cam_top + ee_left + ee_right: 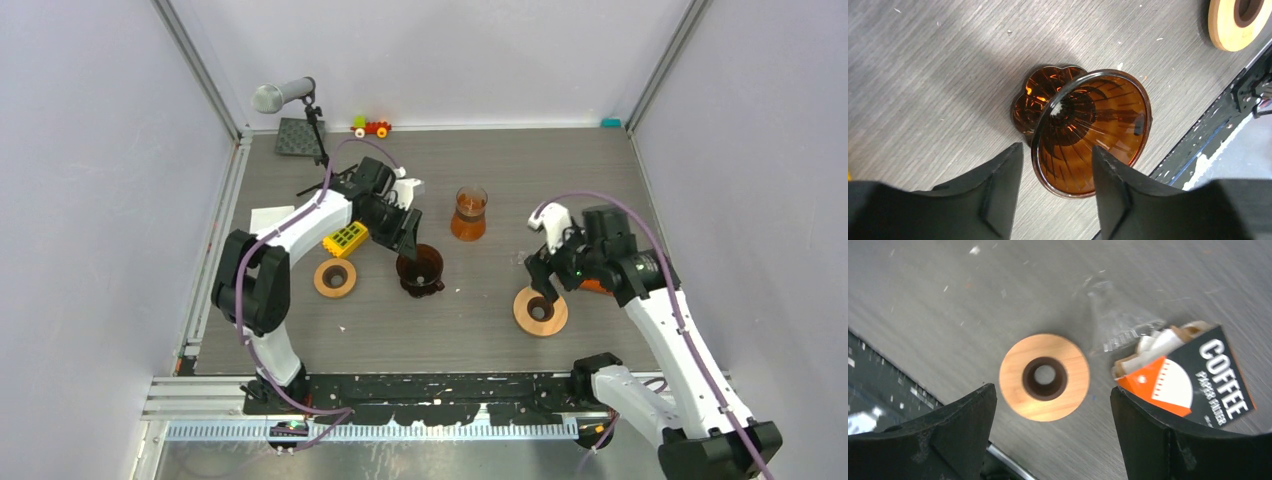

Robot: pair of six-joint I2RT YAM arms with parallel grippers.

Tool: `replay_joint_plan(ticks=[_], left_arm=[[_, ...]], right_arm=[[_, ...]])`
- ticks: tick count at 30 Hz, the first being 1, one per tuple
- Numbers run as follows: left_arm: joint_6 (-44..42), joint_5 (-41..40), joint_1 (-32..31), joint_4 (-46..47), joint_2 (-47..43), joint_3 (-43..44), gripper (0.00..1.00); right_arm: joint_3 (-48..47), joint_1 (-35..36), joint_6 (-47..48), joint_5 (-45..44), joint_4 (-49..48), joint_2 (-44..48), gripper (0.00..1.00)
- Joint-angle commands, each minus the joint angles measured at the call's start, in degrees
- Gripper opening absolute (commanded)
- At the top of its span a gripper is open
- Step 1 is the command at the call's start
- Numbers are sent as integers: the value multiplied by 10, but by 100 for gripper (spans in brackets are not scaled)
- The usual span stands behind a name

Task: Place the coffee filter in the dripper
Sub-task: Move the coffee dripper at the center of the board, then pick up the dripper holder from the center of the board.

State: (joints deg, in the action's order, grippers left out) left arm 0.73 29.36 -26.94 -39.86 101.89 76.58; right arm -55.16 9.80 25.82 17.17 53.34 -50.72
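**Two arms over a grey table, filters still in their pack**

At far left, a wooden ring (335,277) lay flat on the table (480,330). Just right of it, the left gripper (1058,146) hung over the amber dripper (420,268) with its jaws partly spread, straddling the left rim and pinching nothing. The dripper sat at mid-table, left of centre. Its wide mouth faced up toward the wrist camera and its scalloped base lay on the table. Whether it stood quite upright could not be told.

Behind and to the right stood a glass carafe (469,212), well apart from the dripper.

Farther right, the right gripper (1052,390) hovered over a second ring (540,311), jaws spread wide and empty.

Just right of that ring lay the filter pack (1198,382), flat on the table. In the right wrist view its long axis ran diagonally from upper left to lower right. The open end pointed toward the ring, and paper filters (1154,344) poked out of it beside torn clear wrap.
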Motion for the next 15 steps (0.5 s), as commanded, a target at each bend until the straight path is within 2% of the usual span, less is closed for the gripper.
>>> replay_joint_plan(ticks=[1, 10, 15], left_arm=[[-27, -9, 0, -10, -56, 2, 59], [-78, -48, 0, -6, -162, -29, 84], [-103, -88, 0, 4, -212, -59, 90]], right_arm=[[33, 90, 63, -41, 62, 4, 87], [115, 218, 66, -129, 39, -47, 82], [148, 258, 56, -160, -5, -79, 80]])
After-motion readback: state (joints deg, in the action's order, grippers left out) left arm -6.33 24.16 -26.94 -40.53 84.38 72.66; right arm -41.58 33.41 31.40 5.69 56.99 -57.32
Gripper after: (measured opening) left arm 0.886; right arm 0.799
